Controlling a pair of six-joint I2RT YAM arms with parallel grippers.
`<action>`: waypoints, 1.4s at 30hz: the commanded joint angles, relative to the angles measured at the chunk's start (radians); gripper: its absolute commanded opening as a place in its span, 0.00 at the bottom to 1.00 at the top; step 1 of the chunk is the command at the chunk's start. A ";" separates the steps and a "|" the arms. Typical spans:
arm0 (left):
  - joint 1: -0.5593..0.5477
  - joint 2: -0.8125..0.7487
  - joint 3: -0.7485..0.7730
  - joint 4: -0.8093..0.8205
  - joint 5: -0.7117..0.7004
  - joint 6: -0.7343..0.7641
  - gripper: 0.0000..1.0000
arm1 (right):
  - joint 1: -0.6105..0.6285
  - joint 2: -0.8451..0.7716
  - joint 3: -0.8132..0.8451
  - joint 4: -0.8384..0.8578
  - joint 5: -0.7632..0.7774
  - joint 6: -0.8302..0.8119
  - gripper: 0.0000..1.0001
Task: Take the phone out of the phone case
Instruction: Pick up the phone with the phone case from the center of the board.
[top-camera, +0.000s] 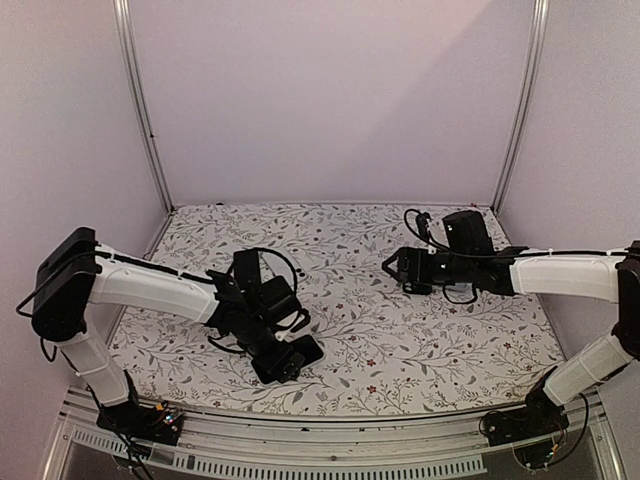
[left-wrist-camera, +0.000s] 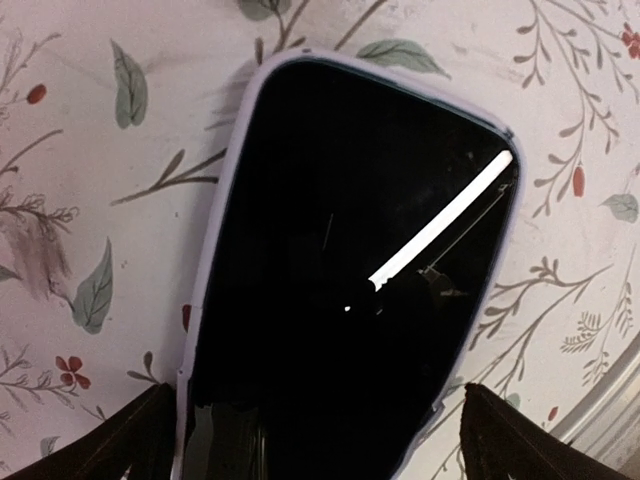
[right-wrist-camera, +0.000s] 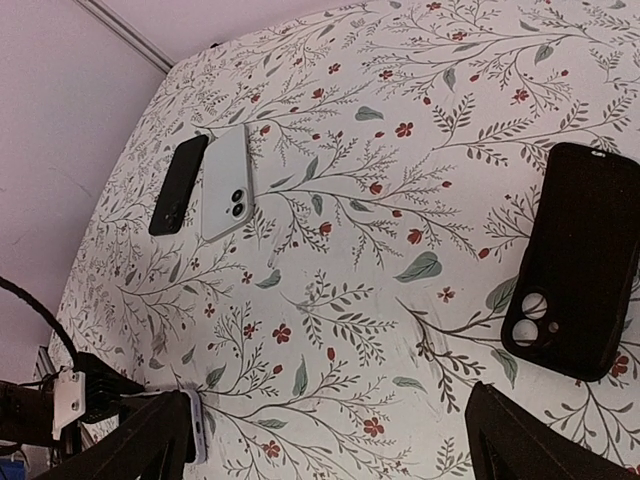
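Observation:
The phone (left-wrist-camera: 350, 240), with a black screen, sits in a pale lilac case (left-wrist-camera: 232, 170) and lies face up on the floral tablecloth. My left gripper (left-wrist-camera: 318, 398) is open and low over the phone's near end, one finger on each long side. The left finger (left-wrist-camera: 130, 440) is at the case edge; the right finger (left-wrist-camera: 530, 440) stands a little off it. In the top view the left gripper (top-camera: 283, 352) is at the front of the table over the phone (top-camera: 305, 348). My right gripper (top-camera: 392, 266) is open and empty, well to the right; its wrist view shows the case's edge (right-wrist-camera: 197, 425).
In the right wrist view a white phone (right-wrist-camera: 230, 180) lies face down beside a black one (right-wrist-camera: 180, 183), and an empty black case (right-wrist-camera: 575, 260) lies at the right. The table's metal front rail (top-camera: 330, 425) runs close to the left gripper.

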 joint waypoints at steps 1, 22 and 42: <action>-0.032 0.078 0.029 -0.060 0.008 0.040 0.99 | 0.010 -0.036 -0.024 0.016 0.020 0.011 0.99; -0.044 0.267 0.222 -0.109 -0.084 0.097 0.66 | 0.010 0.010 -0.042 0.071 -0.054 0.000 0.99; 0.101 0.187 0.337 0.306 -0.042 0.045 0.53 | 0.010 0.195 -0.019 0.237 -0.390 0.139 0.95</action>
